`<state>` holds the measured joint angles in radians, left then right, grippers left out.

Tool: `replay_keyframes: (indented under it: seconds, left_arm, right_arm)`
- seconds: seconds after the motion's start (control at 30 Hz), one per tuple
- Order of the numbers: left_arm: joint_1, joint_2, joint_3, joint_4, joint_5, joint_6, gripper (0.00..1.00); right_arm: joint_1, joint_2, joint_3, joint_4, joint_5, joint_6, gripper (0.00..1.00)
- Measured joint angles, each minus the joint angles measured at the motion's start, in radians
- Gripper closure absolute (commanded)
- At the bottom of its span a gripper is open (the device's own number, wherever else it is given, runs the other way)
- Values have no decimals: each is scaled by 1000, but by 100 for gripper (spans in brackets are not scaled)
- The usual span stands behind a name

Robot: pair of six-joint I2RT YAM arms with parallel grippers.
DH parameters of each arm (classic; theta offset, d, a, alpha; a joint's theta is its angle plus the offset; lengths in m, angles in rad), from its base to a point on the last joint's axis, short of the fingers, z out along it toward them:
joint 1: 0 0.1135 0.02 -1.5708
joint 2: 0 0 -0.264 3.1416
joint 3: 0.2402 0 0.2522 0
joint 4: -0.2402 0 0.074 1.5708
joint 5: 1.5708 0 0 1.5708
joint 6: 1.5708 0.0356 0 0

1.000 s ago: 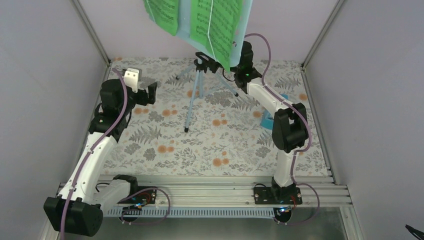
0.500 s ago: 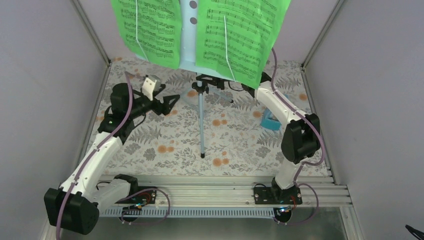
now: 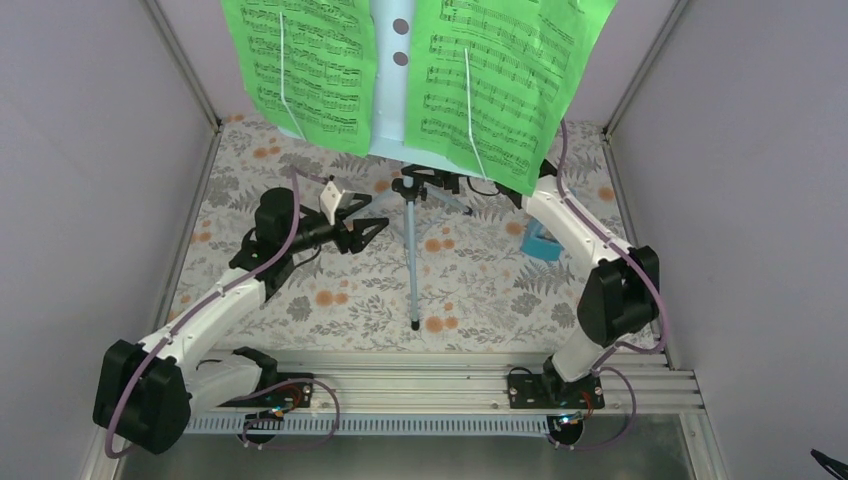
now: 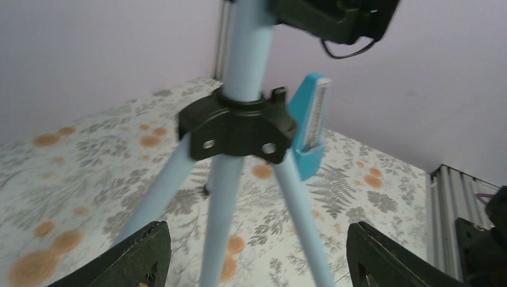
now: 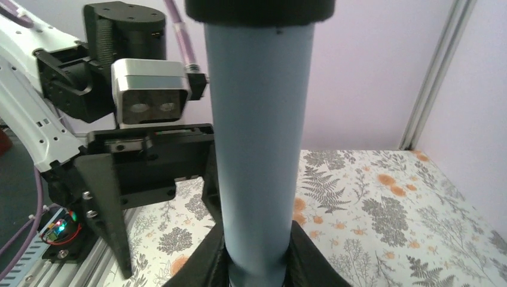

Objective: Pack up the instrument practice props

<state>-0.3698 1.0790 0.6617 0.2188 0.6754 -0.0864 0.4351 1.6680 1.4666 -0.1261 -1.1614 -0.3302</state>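
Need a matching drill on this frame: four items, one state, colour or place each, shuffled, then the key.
Column 1
1. sheet-music pages
2. metronome
3. left hand
4. right hand

Column 2
A. shut on the music stand pole
B. bright green
C. open, facing the tripod legs
D. blue, standing on the table

Pairs: 1-B, 2-D, 3-C, 4-A
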Motion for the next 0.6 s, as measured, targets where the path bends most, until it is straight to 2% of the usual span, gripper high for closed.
replay_keyframes:
  seconds: [0.1,0.2,0.47,0.6]
  left_arm:
    - [-51,2,0,31,-3,0,26]
    - [-99,4,-19,61,-25,-15,26]
    - [-199,33,-98,124,-121,-102,26]
    - [-247,94,-104,175,-164,-146,26]
  right_arm:
    - [-6,-34,-41,26,24,8,51]
    - [-12,-55,-73,60,43,24,36]
    - [-40,-142,-196,142,124,82,16]
    - [-77,-242,-323,212,209,154,12]
